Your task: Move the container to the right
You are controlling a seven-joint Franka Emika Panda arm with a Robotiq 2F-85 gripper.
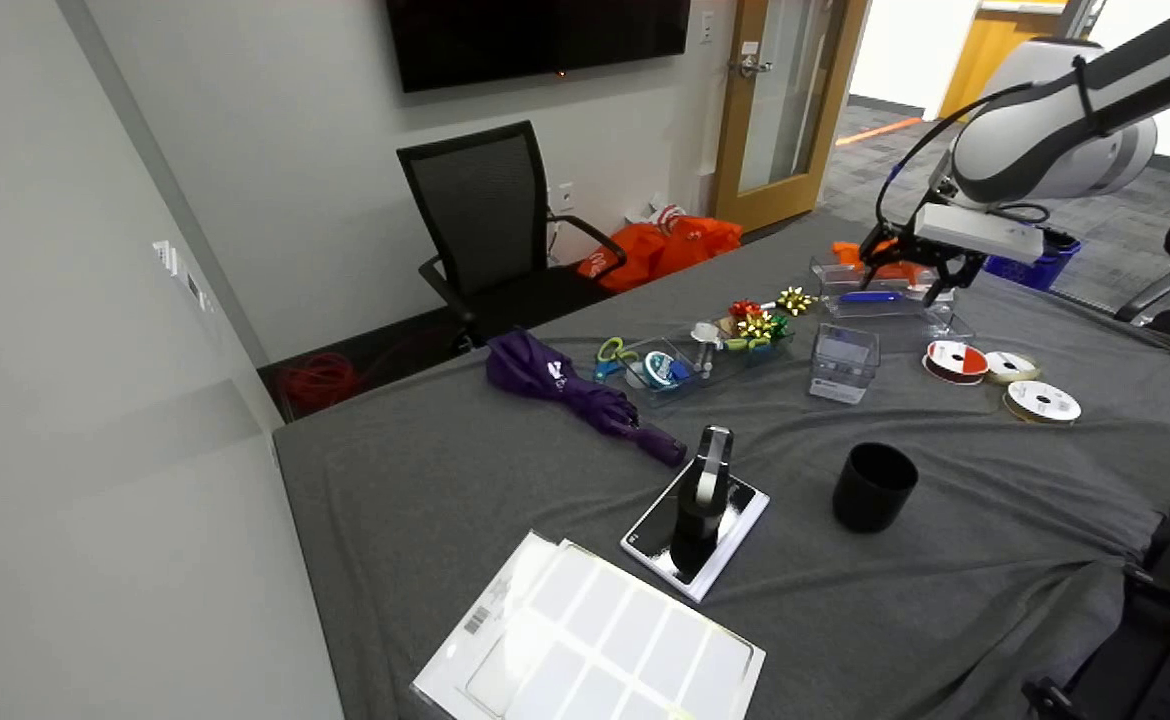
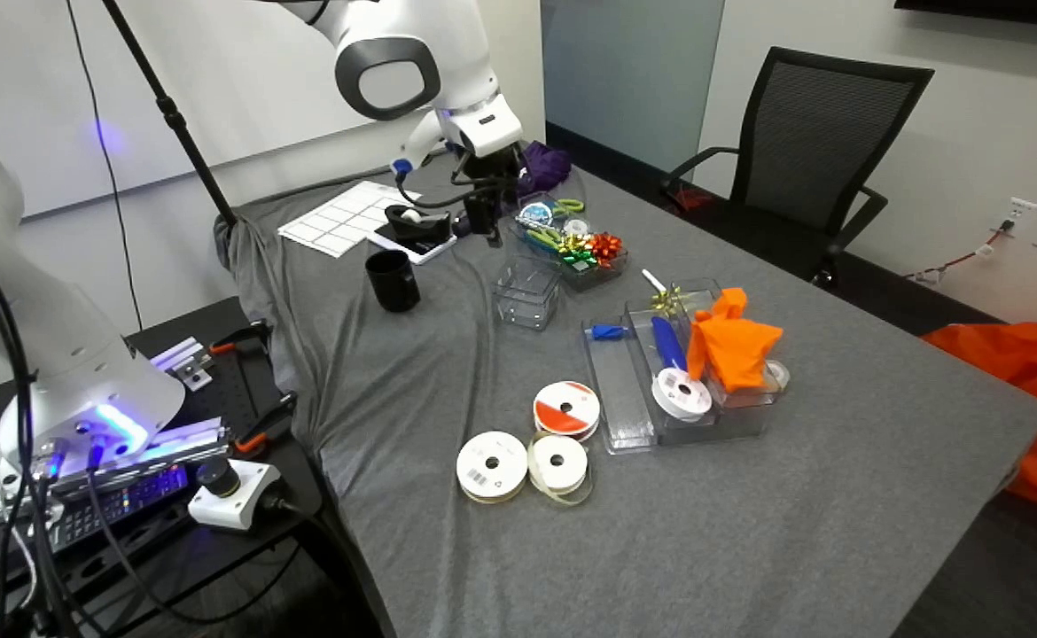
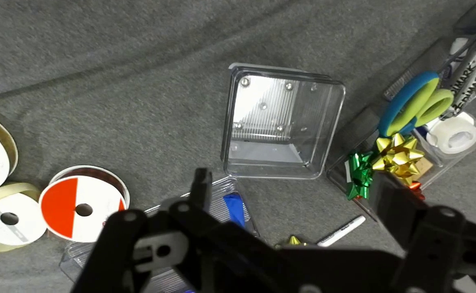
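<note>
A robot's end effector [image 3: 291, 179] hangs above a tabletop [image 2: 838, 496] draped in grey cloth, its two fingers [image 3: 388, 203] spread wide apart. In the wrist view the clear, squarish container [image 3: 282, 126] stands upright at 12 o'clock from the gap between those fingers, its open side facing up.

At 3 o'clock from the container in the same view, just beside it, a clear bin [image 3: 443, 166] holds a gold bow [image 3: 398, 158], a green bow [image 3: 360, 175], scissors [image 3: 417, 101] with blue and lime handles, and a roll of white tape [image 3: 447, 130]. A white marker [image 3: 341, 231] lies on the cloth at 5 o'clock, and three ribbon spools [image 3: 65, 207], one faced in red and white, cluster between 8 and 9 o'clock.

In an exterior view a black cup [image 1: 873, 490] stands upright at 6 o'clock from the container, white sheets [image 1: 625, 640] lie well apart at 7 o'clock, and a folded purple umbrella [image 1: 585, 397] stretches out at about 9 o'clock. An office chair [image 1: 475, 205] stands beyond the tabletop's edge at 10 o'clock, its back a dark mesh.

Clear trays [image 2: 620, 399] rest at 4 o'clock from the container in an exterior view, carrying a blue object [image 2: 667, 341], a fourth spool [image 2: 681, 394] and a crumpled orange bundle [image 2: 733, 350]; the black cup appears there at 9 o'clock.
</note>
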